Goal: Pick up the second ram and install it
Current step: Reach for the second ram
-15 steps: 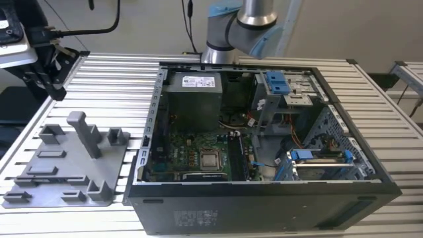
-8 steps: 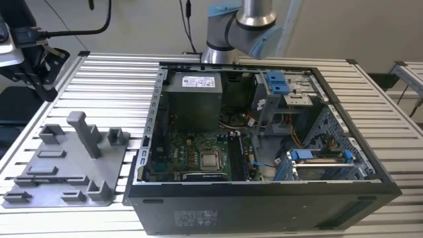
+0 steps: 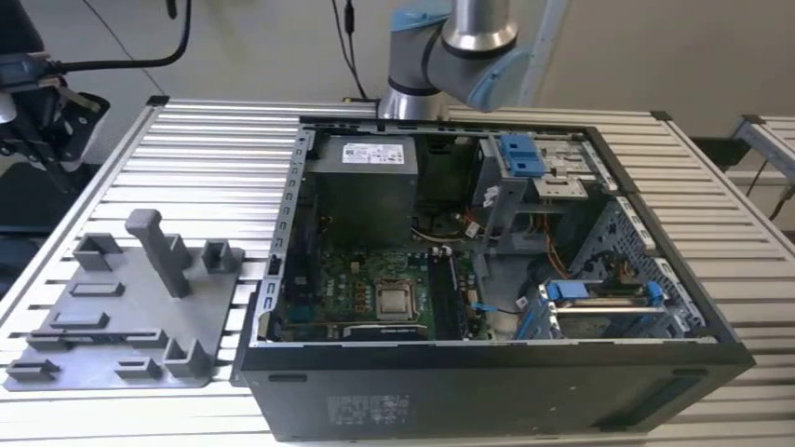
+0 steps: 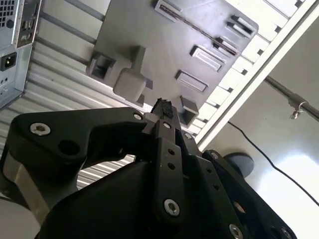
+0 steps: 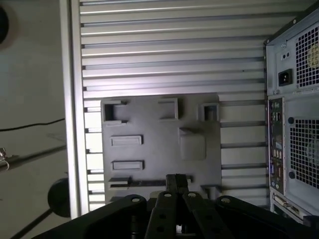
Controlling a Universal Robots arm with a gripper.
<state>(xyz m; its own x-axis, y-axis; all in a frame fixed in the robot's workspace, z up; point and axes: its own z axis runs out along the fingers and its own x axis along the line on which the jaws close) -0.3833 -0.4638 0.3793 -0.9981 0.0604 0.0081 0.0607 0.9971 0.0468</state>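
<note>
You have the slatted metal table point(image 3: 186, 158) under everything, and on it the open computer case point(image 3: 497, 377) lying with its green motherboard point(image 3: 360, 279) facing up. In the exterior view the arm point(image 3: 453, 47) stands at twelve o'clock from the case, and the grey fixture tray point(image 3: 130, 321) lies at about eight o'clock from it, just beside the case wall. Both wrist views look down past the gripper point(image 5: 177, 180) onto that tray, so it hangs above the tray and clear of it. Its two fingers are drawn together at the tips, and you can see nothing between them. The second ram point(image 5: 142, 182) appears to be the long, thin dark strip standing on edge in the tray's narrow slot, beyond the two small rectangular pockets, though you cannot tell this for certain. The gripper is not touching it.
</note>
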